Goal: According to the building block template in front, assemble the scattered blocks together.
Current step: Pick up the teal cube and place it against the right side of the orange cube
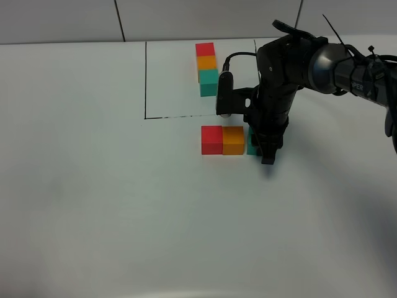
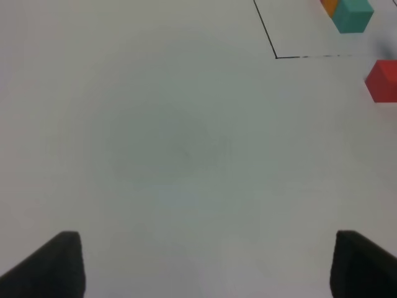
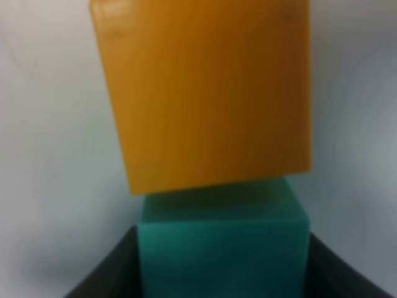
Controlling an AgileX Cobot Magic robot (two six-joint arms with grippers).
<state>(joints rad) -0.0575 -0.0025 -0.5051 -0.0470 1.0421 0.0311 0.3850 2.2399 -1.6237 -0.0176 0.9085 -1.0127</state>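
The template is a line of red (image 1: 205, 49), orange (image 1: 206, 63) and teal (image 1: 209, 81) cubes inside a thin black outline (image 1: 146, 81). In front of it, the loose red cube (image 1: 211, 139) touches the loose orange cube (image 1: 233, 140). The loose teal cube (image 1: 251, 146) sits just right of the orange one, mostly hidden by my right gripper (image 1: 263, 152). In the right wrist view the dark fingers (image 3: 108, 273) flank the teal cube (image 3: 223, 248), which is a small gap away from the orange cube (image 3: 205, 93). My left gripper (image 2: 201, 267) is open and empty over bare table.
The white table (image 1: 93, 186) stretches to the left and front of the blocks. The left wrist view shows the outline's corner (image 2: 276, 57), the template's teal cube (image 2: 352, 15) and the loose red cube (image 2: 383, 81). The right arm (image 1: 322, 65) reaches in from the right.
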